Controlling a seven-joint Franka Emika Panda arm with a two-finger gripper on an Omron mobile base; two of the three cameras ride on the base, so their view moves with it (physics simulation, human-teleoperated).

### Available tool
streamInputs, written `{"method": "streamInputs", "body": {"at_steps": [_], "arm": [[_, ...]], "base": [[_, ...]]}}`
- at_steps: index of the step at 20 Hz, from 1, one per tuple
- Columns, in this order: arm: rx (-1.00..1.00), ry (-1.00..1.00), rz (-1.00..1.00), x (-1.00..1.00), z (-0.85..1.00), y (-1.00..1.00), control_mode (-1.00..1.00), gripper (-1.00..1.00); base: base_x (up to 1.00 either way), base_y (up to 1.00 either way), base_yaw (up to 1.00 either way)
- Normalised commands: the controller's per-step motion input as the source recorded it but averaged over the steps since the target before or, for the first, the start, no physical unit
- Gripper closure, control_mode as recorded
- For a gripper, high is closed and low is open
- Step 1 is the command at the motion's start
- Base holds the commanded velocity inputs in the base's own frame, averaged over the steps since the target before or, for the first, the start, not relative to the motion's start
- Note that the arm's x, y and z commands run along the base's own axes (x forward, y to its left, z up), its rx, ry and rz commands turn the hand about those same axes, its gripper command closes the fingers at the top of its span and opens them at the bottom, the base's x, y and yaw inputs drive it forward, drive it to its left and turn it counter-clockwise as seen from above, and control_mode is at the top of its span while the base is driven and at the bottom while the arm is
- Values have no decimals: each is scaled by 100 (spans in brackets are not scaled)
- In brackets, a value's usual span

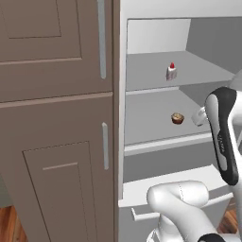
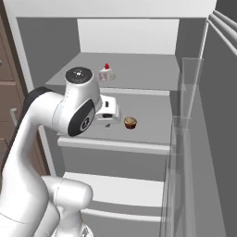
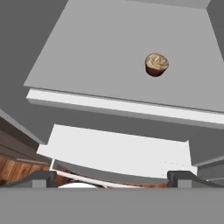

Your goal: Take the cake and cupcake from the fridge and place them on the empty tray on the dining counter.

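The fridge (image 1: 151, 75) stands open, showing pale grey shelves. The cake (image 1: 171, 72) (image 2: 106, 73), a small white wedge with a red cherry, sits on the upper shelf. One shelf lower stands the brown cupcake (image 1: 177, 118) (image 2: 130, 122) (image 3: 156, 64). My gripper (image 2: 109, 118) (image 1: 198, 118) hovers in front of the lower shelf, short of the cupcake, apart from it. In the hand view its fingertips (image 3: 183, 177) stand wide apart at the bottom, open and with nothing between them. The tray and the dining counter are out of view.
Brown wood cabinets (image 1: 56, 118) with bar handles flank the fridge on the left. The open fridge door (image 2: 217, 115) with clear bins (image 2: 185, 115) bounds the right side. A pale drawer front (image 3: 118, 148) juts out below the shelves, above the wood floor (image 3: 17, 170).
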Motion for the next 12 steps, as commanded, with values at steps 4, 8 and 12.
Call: {"method": "streamInputs", "body": {"at_steps": [4,8,12], "arm": [[0,-3,0,21,-21,-11,-100,-100],[0,-1,0,31,-32,-14,-100,-100],[0,-1,0,38,-28,-8,-100,-100]], "base": [[0,0,0],[0,0,0],[0,0,0]]}}
